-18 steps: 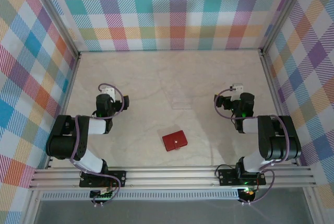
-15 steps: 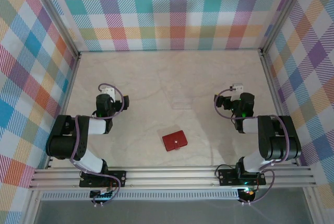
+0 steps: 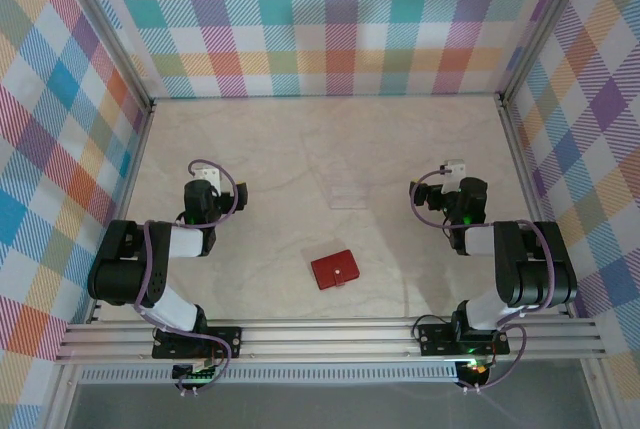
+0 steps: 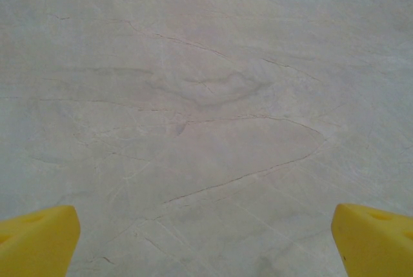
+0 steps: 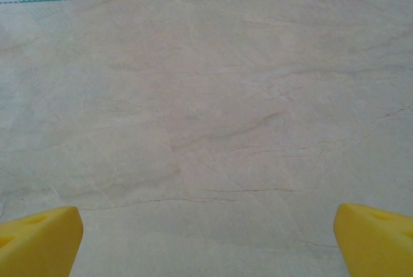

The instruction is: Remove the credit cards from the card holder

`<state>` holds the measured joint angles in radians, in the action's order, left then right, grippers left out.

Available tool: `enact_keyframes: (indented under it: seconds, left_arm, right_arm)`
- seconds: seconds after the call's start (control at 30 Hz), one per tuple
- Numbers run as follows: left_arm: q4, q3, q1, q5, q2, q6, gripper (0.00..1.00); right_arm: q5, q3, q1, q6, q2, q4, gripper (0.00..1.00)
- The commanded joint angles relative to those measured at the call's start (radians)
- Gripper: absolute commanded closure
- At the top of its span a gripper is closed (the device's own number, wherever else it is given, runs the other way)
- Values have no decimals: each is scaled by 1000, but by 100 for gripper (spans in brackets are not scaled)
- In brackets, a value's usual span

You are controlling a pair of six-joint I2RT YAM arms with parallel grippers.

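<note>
The card holder [image 3: 334, 269], a small red wallet with a snap tab, lies closed on the marble table [image 3: 280, 149] near the front middle. The credit cards are hidden. My left gripper [image 3: 203, 185] is held out over the bare table, well left of the wallet. In the left wrist view its yellow fingertips [image 4: 39, 238] stand wide apart over bare table, so the left gripper [image 4: 206, 245] is open. My right gripper [image 3: 452, 177] sits to the wallet's right and farther back. The right gripper [image 5: 206, 241] is open too, with nothing between its fingertips [image 5: 374, 238].
A faint clear plastic rectangle [image 3: 345, 197] lies flat behind the wallet near the table's middle. Plaid walls [image 3: 330, 19] close in the left, back and right sides. A metal rail [image 3: 330, 337] runs along the front edge.
</note>
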<state>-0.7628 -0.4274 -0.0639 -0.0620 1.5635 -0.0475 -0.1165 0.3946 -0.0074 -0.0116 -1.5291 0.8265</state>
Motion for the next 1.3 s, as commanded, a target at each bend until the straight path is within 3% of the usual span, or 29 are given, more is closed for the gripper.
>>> enact_keyframes:
  seconds: [0.0, 0.37, 0.5, 0.7, 0.83, 0.97, 1.27]
  left_arm:
    - [-35, 4, -5, -3, 0, 7, 0]
    - [-39, 6, -4, -13, -3, 7, 0]
    - [163, -70, -19, -116, -76, 34, 0]
    - [462, -176, -56, -240, -205, 132, 0]
    - [685, -273, -69, -190, -264, 263, 0]
    - [852, -366, -75, -39, -260, 348, 0]
    - [1203, -571, -168, 226, -154, 354, 3]
  right_arm:
    - [35, 20, -8, 24, -5, 0, 0]
    - [47, 19, -3, 24, 0, 1, 0]
    - [51, 68, 4, 19, 75, -154, 0]
    - [16, 221, 20, 80, 153, -544, 0]
    - [66, 379, 73, 113, 156, -847, 1]
    - [10, 494, 111, 180, 139, -1047, 7]
    - [-39, 643, 240, 341, 77, -1365, 26]
